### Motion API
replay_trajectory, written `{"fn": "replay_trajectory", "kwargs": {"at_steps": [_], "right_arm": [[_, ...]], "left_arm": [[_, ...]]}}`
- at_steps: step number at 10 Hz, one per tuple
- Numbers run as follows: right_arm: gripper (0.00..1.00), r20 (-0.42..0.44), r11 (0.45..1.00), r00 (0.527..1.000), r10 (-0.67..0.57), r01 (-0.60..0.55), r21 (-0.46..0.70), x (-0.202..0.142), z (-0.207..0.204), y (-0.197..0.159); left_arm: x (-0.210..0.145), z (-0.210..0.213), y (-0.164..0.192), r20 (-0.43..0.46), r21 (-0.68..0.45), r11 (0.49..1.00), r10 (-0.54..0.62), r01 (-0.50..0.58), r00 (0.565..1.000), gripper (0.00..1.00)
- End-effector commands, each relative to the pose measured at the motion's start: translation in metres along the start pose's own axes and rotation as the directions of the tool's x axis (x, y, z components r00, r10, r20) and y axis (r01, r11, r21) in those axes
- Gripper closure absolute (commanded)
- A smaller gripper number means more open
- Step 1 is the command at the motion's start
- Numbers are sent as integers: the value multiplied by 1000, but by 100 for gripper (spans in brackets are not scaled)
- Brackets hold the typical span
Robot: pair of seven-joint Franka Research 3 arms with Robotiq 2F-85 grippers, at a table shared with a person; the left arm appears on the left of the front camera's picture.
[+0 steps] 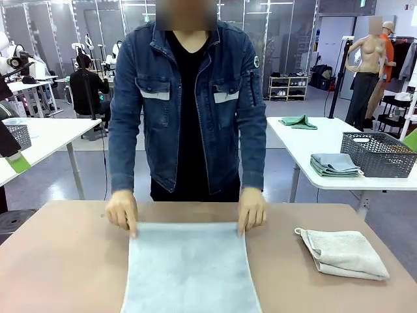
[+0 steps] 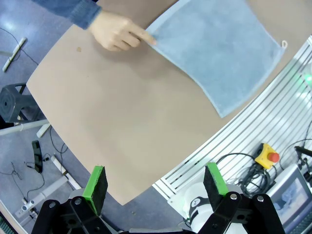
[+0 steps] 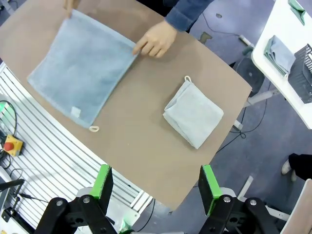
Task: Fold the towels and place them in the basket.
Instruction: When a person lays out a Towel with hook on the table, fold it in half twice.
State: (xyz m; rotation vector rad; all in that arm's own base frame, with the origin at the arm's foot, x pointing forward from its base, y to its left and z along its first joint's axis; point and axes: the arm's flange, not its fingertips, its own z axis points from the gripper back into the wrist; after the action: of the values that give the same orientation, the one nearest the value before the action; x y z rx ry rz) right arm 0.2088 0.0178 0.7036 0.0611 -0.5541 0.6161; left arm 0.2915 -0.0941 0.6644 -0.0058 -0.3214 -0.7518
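My left hand (image 2: pixel 155 184) and right hand (image 3: pixel 156 184) hang open, empty, back from the blue towel (image 1: pixel 189 267) — spread flat, unfolded. Next, I'd judge — grip its near corners.

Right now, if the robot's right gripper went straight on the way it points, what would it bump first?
Most likely the bare table, in the gap between the spread towel and the folded towel. The open right gripper points there, but the folded towel lies close, so I'm not certain.

Person (image 1: pixel 187 85) in blue denim jacket (image 1: pixel 130 111) over black top (image 1: pixel 190 137); left gripper (image 2: pixel 155 174) and right gripper (image 3: pixel 156 174) black with green pads (image 2: pixel 96 183).
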Motion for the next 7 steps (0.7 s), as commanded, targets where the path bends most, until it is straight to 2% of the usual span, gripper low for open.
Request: {"fn": "replay_trajectory", "kwargs": {"at_steps": [1, 7], "right_arm": [[12, -8, 1000, 1000, -5, 5, -5, 0, 3, -1], [12, -8, 1000, 1000, -5, 5, -5, 0, 3, -1]], "left_arm": [[0, -1, 0, 1, 3, 1000, -12, 12, 1000, 0], [0, -1, 0, 1, 3, 1000, -12, 12, 1000, 0]]}}
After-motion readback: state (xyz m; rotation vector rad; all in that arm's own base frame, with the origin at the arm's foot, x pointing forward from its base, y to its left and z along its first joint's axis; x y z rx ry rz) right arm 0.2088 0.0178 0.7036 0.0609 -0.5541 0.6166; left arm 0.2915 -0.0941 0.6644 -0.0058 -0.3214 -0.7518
